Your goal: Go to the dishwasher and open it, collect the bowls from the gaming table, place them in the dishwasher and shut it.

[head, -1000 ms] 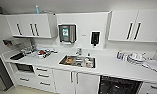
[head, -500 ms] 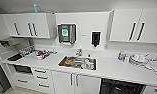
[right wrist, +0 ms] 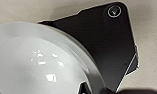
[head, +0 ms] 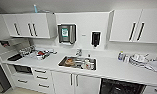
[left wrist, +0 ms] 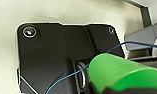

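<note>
I take the sink as my mark. The dishwasher sits under the counter, below and to the right of the sink. Its front reads as a dark opening with what looks like rack inside, so I judge the opening step done.

In the left wrist view a green bowl sits large and close to the camera, with a thin blue wire passing behind it. It looks carried on that arm, so I judge the collecting to be at least partly done. I cannot tell whether the left gripper is clamped on it.

In the right wrist view a white bowl sits just as close, glossy and hollow side towards the camera. I judge it is carried too, but I cannot tell whether the right gripper is closed on it. It is white, and I would count the second task bowl as in hand on this evidence.

The sink itself holds a few dishes, and more white dishes stand on the counter well to its right, above the dishwasher.

What is left, as I read it: bring the rig in close to the dishwasher, set the green bowl in a rack, put the white one in too, then shut the door. Nothing I am carrying has gone into the racks yet.
</note>
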